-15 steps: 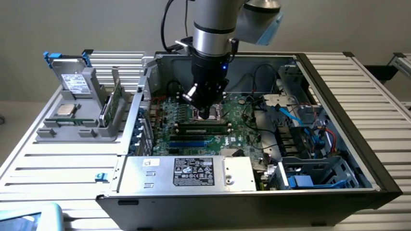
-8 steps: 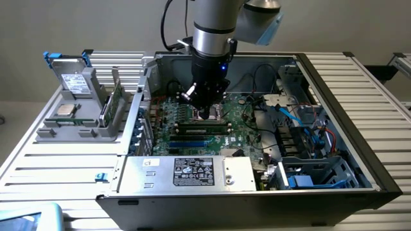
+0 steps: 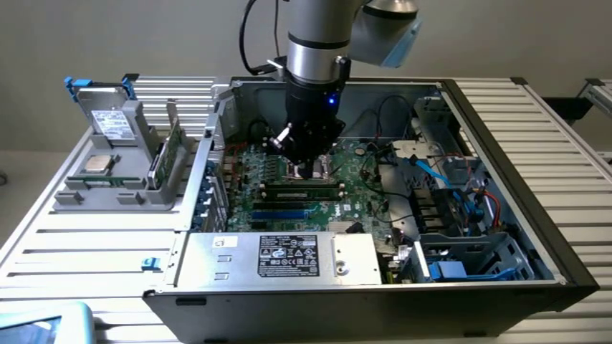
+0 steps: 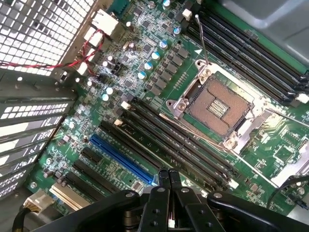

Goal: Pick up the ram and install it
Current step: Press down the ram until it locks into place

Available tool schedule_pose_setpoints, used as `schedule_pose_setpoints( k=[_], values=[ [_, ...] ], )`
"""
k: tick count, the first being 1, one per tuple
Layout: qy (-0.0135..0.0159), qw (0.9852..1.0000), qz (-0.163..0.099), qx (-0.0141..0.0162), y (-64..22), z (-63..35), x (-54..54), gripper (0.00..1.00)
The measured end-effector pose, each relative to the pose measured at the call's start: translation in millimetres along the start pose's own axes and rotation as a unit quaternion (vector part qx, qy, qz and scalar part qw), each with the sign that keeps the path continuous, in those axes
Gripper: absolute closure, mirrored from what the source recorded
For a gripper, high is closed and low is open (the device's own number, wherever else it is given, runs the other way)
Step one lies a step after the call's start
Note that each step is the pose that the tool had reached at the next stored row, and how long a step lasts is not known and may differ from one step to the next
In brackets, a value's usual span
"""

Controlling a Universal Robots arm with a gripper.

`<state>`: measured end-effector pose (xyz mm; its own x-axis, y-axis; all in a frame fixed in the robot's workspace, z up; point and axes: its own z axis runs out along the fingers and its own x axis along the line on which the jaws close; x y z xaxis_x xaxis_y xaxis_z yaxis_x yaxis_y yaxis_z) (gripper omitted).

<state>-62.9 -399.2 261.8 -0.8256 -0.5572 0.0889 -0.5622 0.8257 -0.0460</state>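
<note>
Above the motherboard [image 3: 306, 186] inside the open case, I hold my gripper [image 4: 166, 181] with jaws pressed together and empty, tips poised over the memory slots [image 4: 183, 145], while the ram [image 3: 170, 154] stands in its holder beside the case.

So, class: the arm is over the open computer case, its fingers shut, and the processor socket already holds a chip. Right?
No: the processor socket is empty, its contact grid bare, as the wrist view shows. The rest holds.
</note>
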Motion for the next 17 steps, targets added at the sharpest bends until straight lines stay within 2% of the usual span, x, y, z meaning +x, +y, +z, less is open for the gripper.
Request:
schedule_pose_setpoints(
  k=[2, 4, 9, 13, 17],
  values=[
    [-0.0021, 0.9999, 0.01, 0.0015, 0.0, 0.0, -0.1, 0.89],
    [-0.003, 0.9998, 0.022, 0.0014, 0.0, 0.1, -0.1, 0.89],
    [-0.0031, 0.9985, 0.054, 0.0, 0.1, 0.0, 0.0, 0.89],
    [-0.0024, 0.9967, 0.081, -0.0019, 0.0, 0.0, 0.0, 0.89],
    [-0.0013, 0.994, 0.11, -0.0041, 0.0, 0.0, -0.1, 0.89]
  ],
)
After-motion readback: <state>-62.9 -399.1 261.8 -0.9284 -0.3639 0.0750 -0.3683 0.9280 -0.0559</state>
